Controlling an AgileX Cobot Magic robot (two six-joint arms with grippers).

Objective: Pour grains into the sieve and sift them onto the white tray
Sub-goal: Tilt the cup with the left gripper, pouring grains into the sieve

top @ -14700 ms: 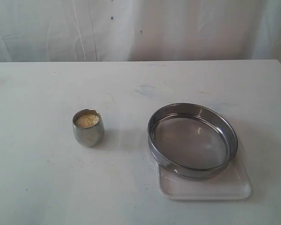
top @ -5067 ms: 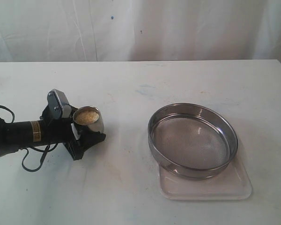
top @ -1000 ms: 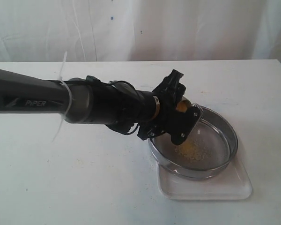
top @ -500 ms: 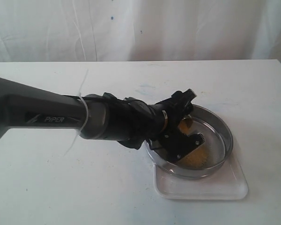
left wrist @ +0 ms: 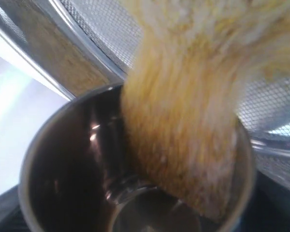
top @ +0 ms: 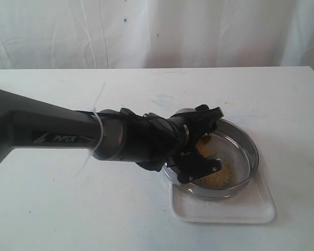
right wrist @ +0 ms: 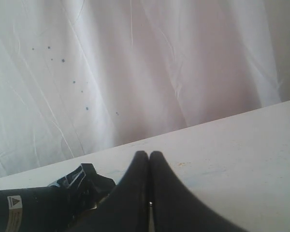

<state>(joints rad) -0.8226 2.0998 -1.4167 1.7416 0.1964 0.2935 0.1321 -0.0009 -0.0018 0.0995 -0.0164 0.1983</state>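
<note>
My left gripper (top: 203, 142) is shut on the small steel cup (top: 206, 137) and holds it tipped steeply over the sieve (top: 249, 147). In the left wrist view the grains (left wrist: 183, 121) stream out of the cup (left wrist: 63, 159) onto the sieve's mesh (left wrist: 96, 24). A yellow heap of grains (top: 220, 177) lies in the sieve near its front. The sieve rests on the white tray (top: 225, 213). My right gripper (right wrist: 149, 155) is shut with nothing in it, held above the table and out of the exterior view.
The long black left arm (top: 68, 138) stretches from the left across the white table (top: 68, 209) to the sieve. A white cloth (top: 199, 31) hangs behind the table. Part of the left arm (right wrist: 34, 210) shows in the right wrist view.
The left gripper has come lower over the sieve and tipped the cup further. The yellow heap in the sieve has grown. Sieve and tray have slid slightly left.
</note>
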